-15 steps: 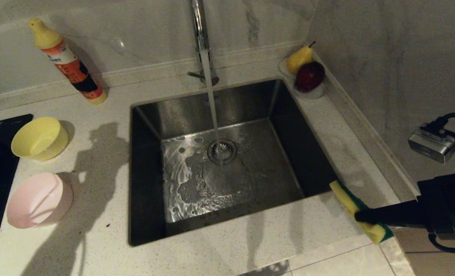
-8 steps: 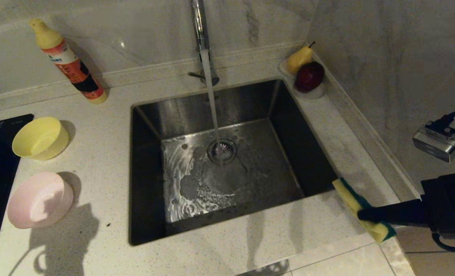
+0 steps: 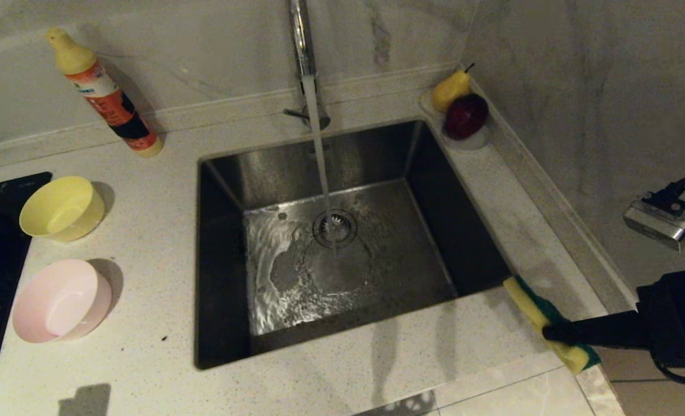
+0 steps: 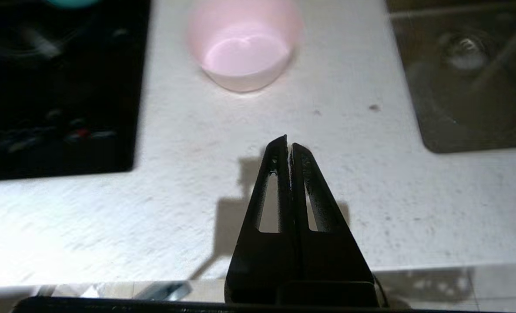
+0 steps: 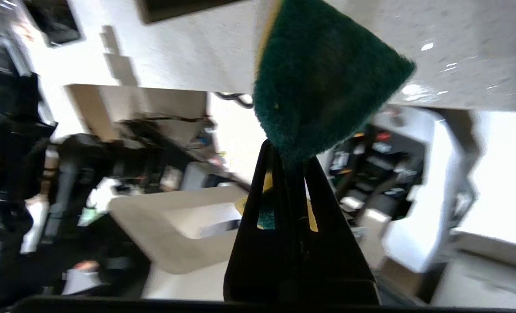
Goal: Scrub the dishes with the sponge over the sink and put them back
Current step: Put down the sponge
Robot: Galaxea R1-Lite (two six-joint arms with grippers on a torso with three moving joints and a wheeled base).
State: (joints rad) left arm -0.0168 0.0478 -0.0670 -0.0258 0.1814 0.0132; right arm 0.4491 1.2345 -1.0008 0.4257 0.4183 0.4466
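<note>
Now, step in hand: likely fetching a bowl to scrub; the water already runs from the tap (image 3: 302, 52) into the sink (image 3: 342, 173).
Doing it well: I'd judge the empty arm should open wide, take a bowl by its thin rim, and carry it over the sink before the sponge comes in.
Left gripper (image 4: 288, 145): pressed together, holding nothing, above the bare counter (image 3: 146, 231) on the pink bowl's side of the sink.
Right gripper (image 3: 547, 332): clamped on the sponge (image 3: 542, 320), at the sink's near right corner, over the counter edge.
Pink bowl (image 3: 60, 300): left of the sink, smooth plastic, round, standing upright, open upwards.
Yellow bowl (image 3: 60, 208): left of the sink, beyond the pink one, same glossy plastic.
Sponge texture: coarse dark green scouring face on soft yellow foam, squeezed where pinched.
Sink material: brushed steel, square, wet and slick around the round drain (image 3: 335, 226).
</note>
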